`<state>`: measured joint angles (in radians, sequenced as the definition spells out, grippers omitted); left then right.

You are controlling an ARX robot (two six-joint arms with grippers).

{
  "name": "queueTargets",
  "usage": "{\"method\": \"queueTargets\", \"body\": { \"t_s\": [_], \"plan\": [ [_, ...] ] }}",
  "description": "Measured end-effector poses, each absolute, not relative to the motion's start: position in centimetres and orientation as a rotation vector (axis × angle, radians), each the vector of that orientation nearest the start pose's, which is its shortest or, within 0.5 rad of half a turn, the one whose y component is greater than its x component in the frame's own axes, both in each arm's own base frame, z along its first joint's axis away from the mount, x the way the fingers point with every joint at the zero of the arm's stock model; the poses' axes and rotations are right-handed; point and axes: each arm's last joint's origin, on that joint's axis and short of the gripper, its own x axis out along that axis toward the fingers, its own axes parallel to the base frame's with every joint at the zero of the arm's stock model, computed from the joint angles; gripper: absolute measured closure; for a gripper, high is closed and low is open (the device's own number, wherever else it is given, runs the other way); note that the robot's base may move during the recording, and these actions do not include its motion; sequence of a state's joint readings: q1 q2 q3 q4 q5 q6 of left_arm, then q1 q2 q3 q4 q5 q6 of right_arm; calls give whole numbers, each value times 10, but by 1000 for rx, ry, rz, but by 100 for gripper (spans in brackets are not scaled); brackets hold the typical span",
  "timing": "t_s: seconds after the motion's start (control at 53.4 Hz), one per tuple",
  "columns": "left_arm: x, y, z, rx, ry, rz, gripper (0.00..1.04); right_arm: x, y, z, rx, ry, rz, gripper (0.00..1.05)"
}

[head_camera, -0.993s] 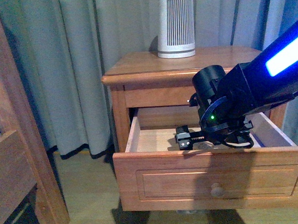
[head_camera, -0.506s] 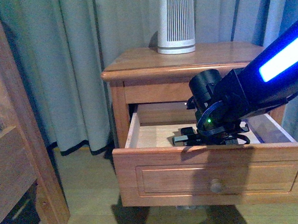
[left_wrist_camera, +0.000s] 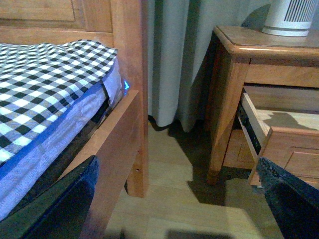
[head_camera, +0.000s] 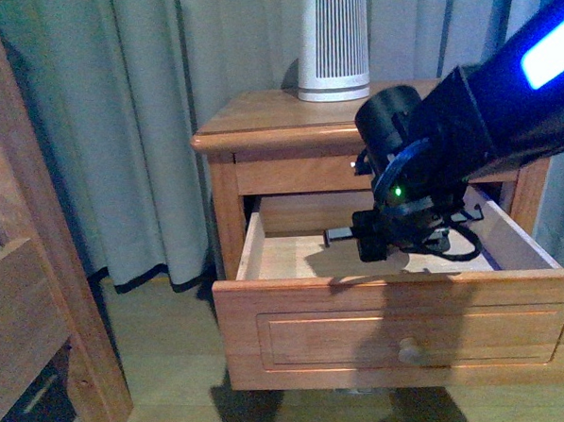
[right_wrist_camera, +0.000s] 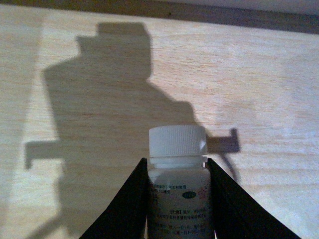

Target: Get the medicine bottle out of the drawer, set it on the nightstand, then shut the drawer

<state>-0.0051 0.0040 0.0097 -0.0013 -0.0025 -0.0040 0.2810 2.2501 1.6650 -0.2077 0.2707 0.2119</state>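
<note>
My right gripper [right_wrist_camera: 178, 199] is shut on the medicine bottle [right_wrist_camera: 178, 191]. The bottle is small and white with a ribbed white cap, and it sits between my black fingers [right_wrist_camera: 124, 209]. It hangs above the pale floor of the open drawer [right_wrist_camera: 99, 74]. In the front view the right gripper [head_camera: 378, 239] is over the drawer [head_camera: 402, 328], below the nightstand top [head_camera: 277, 117]; the bottle is hidden there. My left gripper [left_wrist_camera: 174, 209] is open and empty above the floor, between the bed and the nightstand [left_wrist_camera: 239, 45].
A large white ribbed device [head_camera: 332, 38] stands at the back of the nightstand top. Grey curtains [head_camera: 136, 134] hang behind. A wooden bed frame [head_camera: 29, 262] with a checked blanket [left_wrist_camera: 45, 84] is to the left.
My right gripper has risen from the drawer floor with the bottle and moved a little to the right. The drawer stays open.
</note>
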Motion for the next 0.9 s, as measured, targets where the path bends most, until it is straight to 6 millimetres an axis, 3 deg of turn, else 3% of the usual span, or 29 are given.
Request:
{"method": "queueTargets", "body": {
  "t_s": [0.094,0.206,0.3,0.468,0.675,0.75,0.899],
  "plan": [
    [97,0,166,-4,-4,-3,7,451,132,193,-6,702,-72,74],
    [97,0,166,-4,-4,-3,7,441,122,236,-47,512,-94,74],
    [97,0,166,-4,-4,-3,7,442,105,266,-71,418,-112,74],
    [97,0,166,-4,-4,-3,7,460,69,296,-96,342,-208,74],
    [97,0,166,-4,-4,-3,7,502,24,302,-89,343,-337,74],
    [97,0,166,-4,-4,-3,7,519,10,293,-89,350,-387,74],
    [97,0,166,-4,-4,-3,7,539,-1,277,-78,370,-425,74]
  ]
}}
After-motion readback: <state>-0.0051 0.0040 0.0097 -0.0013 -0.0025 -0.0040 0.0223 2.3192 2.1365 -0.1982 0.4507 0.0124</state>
